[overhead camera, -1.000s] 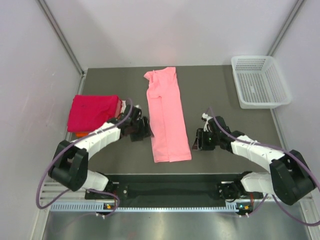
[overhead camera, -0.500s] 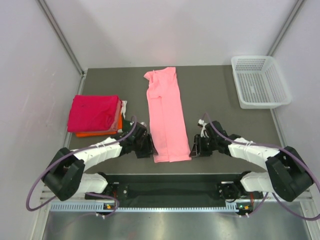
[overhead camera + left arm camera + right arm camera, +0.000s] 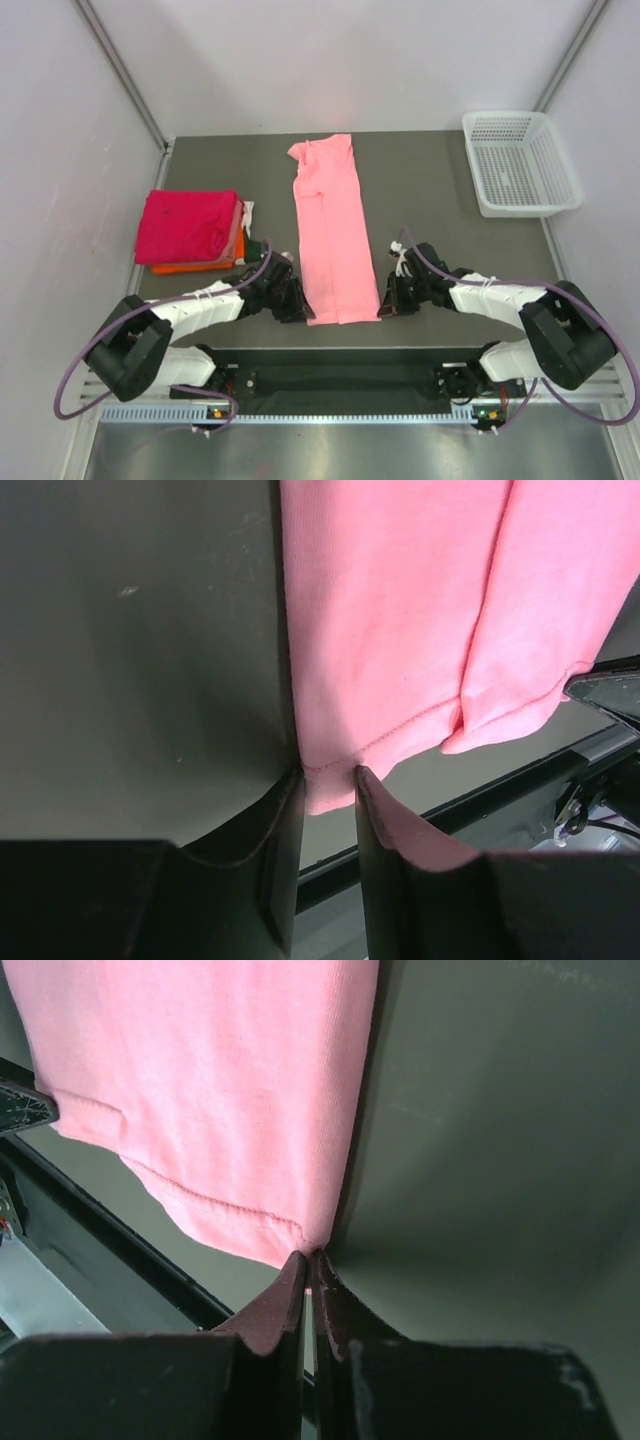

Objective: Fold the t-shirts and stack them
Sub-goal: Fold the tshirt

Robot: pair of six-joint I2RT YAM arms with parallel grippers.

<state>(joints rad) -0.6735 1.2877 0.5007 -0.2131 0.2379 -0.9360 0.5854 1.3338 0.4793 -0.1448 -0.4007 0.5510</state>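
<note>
Your pink shirt [image 3: 335, 235]: flat at middle of table [image 3: 430, 200], hem toward 6 o'clock | left jaws: part-open astride its 7 o'clock corner | right jaws: clenched on its 5 o'clock corner | folded stack [image 3: 190, 228]: 9 o'clock

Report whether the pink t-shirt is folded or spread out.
Partly folded: the pink t-shirt lies as one long narrow strip, sides turned in, a lengthwise overlap showing at its near hem; not yet a compact rectangle.
</note>
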